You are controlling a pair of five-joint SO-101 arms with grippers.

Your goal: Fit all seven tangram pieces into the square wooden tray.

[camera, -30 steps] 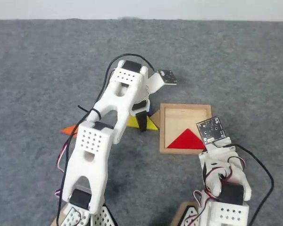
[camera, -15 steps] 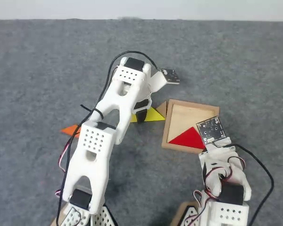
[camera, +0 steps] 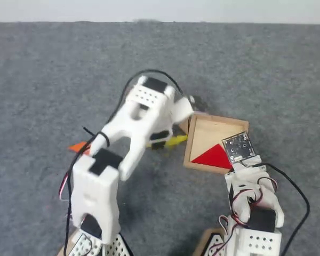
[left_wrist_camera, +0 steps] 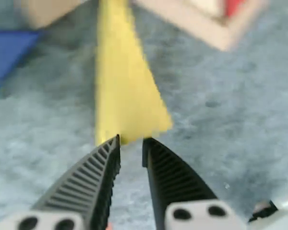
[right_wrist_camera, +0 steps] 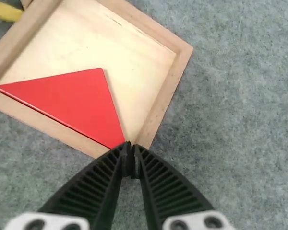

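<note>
Grey felt covers the table (camera: 266,69), where just beside the tray (camera: 217,119) the left gripper (left_wrist_camera: 130,141) pinches a corner of the yellow triangle (left_wrist_camera: 120,86), probably to lift it over the rim, while the right gripper (right_wrist_camera: 130,153), closed on nothing, hangs by the tray's corner near the red triangle (right_wrist_camera: 67,103) inside.
</note>
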